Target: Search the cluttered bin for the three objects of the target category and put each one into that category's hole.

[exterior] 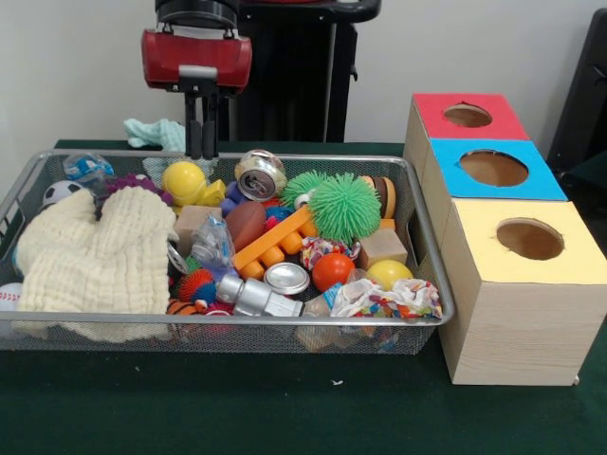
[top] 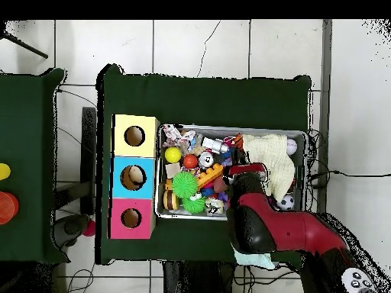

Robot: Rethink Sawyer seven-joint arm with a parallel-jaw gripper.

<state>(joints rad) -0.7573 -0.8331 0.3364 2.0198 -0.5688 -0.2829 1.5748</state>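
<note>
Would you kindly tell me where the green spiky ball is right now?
In the front view, the green spiky ball lies toward the bin's right side, beside the crushed can and above the orange ball.

No legible text or labels anywhere.

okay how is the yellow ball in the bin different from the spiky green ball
The yellow ball is smooth, while the spiky green ball is covered in soft bristles. The yellow ball looks smaller and sits low near the bin's front corner; the green one rides higher on the pile. Both are round.
</note>
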